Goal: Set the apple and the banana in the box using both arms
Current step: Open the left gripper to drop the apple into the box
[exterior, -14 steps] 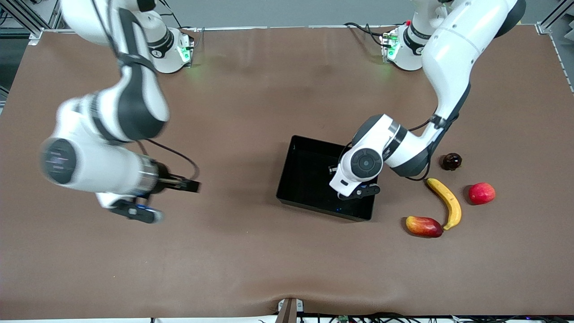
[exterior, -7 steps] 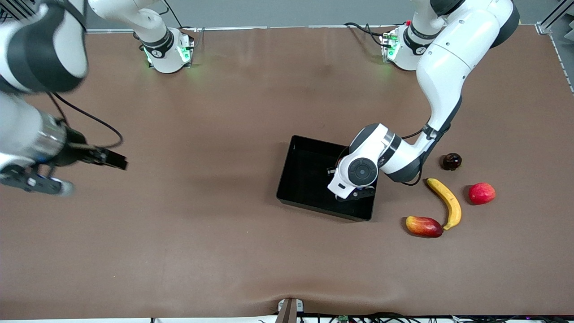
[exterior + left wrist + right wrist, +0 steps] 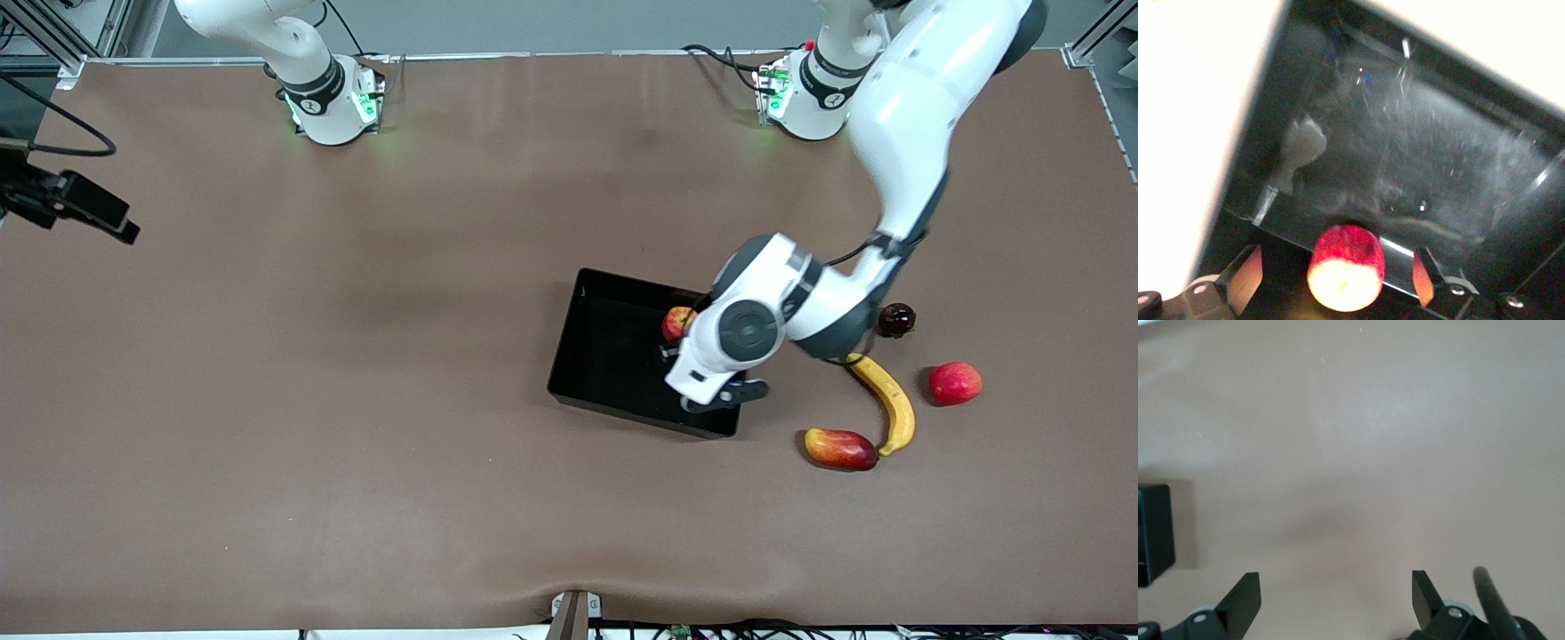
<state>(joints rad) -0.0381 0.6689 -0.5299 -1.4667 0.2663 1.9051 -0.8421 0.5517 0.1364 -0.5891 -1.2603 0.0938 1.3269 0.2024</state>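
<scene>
My left gripper [image 3: 1337,277] hangs released over the box [image 3: 594,356], apple [image 3: 677,323] inside; the banana [image 3: 885,402] waits beside the box, my right gripper [image 3: 1336,597] spread empty.

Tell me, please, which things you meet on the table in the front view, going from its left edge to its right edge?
Black box → apple inside it → mango-like fruit → banana → pinkish-red round fruit.

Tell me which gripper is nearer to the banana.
Left. The left gripper hangs open over the box, around the apple, some way from the banana. The right gripper is open over bare table at the right arm's end.
</scene>
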